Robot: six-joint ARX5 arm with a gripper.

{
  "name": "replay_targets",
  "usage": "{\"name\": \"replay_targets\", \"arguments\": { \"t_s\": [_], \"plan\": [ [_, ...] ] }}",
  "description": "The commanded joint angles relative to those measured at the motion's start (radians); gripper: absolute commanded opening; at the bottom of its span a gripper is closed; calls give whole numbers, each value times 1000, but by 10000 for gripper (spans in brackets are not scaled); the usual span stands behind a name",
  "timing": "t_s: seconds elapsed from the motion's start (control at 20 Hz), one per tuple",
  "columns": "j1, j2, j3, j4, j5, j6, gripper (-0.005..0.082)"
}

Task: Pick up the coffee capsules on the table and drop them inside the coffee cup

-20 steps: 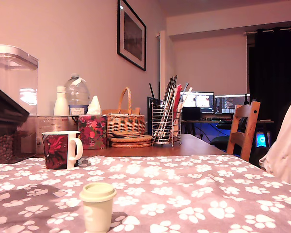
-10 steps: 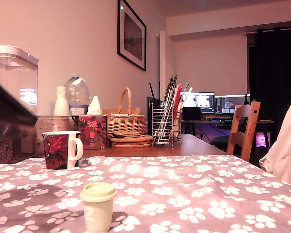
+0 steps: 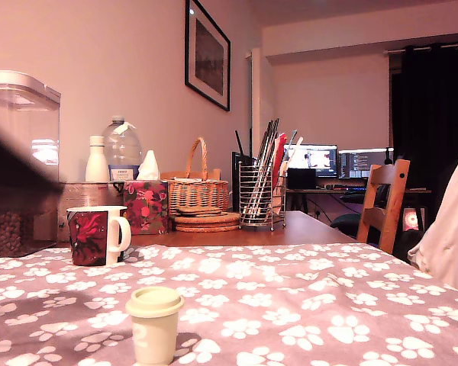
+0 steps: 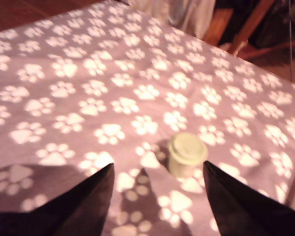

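Over the last second the arm's dark blur (image 3: 15, 183) had dropped lower at the exterior view's left. Gripper (image 4: 157, 196) jaws apart, nothing held, hovering short of the cream capsule (image 4: 187, 155) standing on the desk (image 4: 64, 73); cup (image 3: 98, 235) well apart. Approach underway, likely.

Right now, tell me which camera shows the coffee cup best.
The exterior view. The coffee cup stands upright there on the paw-print cloth, its white handle turned to the exterior view's right, beside the floral tissue box. The wrist view shows none of it, only the cream capsule beyond the open hand.
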Motion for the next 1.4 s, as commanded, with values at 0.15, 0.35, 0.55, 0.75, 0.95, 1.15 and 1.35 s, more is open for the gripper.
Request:
{"name": "replay_targets", "arguments": {
  "t_s": [0.15,0.35,0.55,0.75,0.95,1.15,1.35],
  "plan": [
    [-41,-2,-27,37,20,12,523],
    [-64,-2,-45,65,8,13,523],
    [-83,17,-58,99,-5,16,523],
    [-112,94,-58,151,-11,22,523],
    [-142,204,-58,234,-12,30,523],
    [-155,323,-58,327,-14,31,523],
    [-155,412,-58,404,-30,37,523]
  ]
}}
